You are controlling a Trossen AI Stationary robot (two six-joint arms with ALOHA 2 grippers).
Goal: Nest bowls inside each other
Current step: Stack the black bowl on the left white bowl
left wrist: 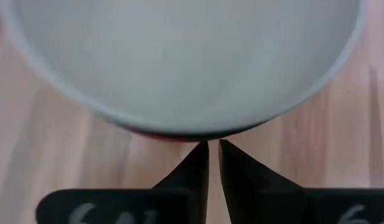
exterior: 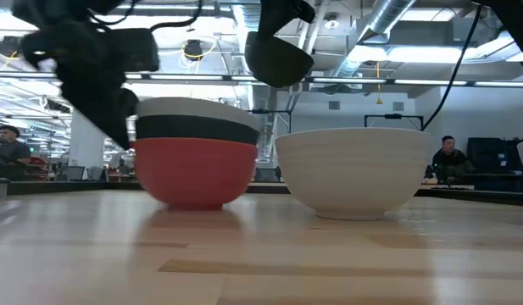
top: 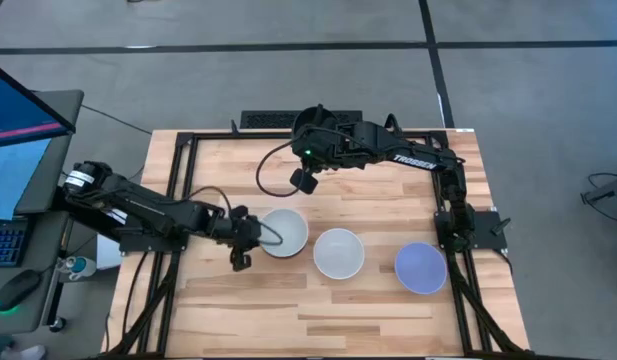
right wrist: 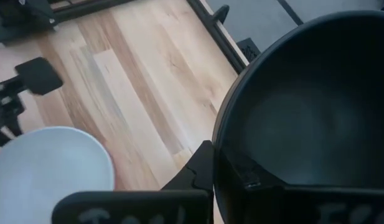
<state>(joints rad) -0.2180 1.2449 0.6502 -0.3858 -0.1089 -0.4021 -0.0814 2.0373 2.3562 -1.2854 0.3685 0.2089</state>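
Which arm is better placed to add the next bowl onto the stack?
The right. Its gripper already holds a black bowl in the air near the stack. The left gripper is shut and empty beside the stack.

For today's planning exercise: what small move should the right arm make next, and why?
Probably carry the black bowl, gripped by the right gripper, over the stack of white on black on red and lower it in. The left gripper sits beside that stack.
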